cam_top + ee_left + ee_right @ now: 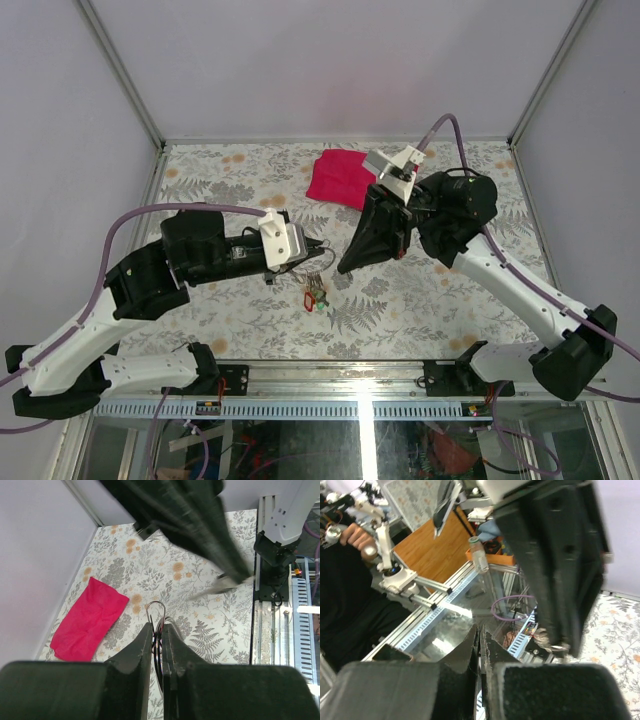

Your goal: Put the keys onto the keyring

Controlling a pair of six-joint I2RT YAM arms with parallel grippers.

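Observation:
My left gripper (316,258) is shut on the thin silver keyring (156,606), which sticks out past its fingertips (145,635) in the left wrist view. A bunch of keys (316,295) with red and green tags hangs below it, high above the table. My right gripper (346,268) points down-left, close to the right of the left one. Its jaws are shut, and a blurred silver key (221,586) juts from its tip in the left wrist view. In the right wrist view the gripper (479,631) is closed; the key between the pads is hidden.
A red cloth (340,178) lies on the floral table (420,300) at the back middle, also in the left wrist view (89,618). White walls enclose the back and sides. A metal rail (330,375) runs along the near edge.

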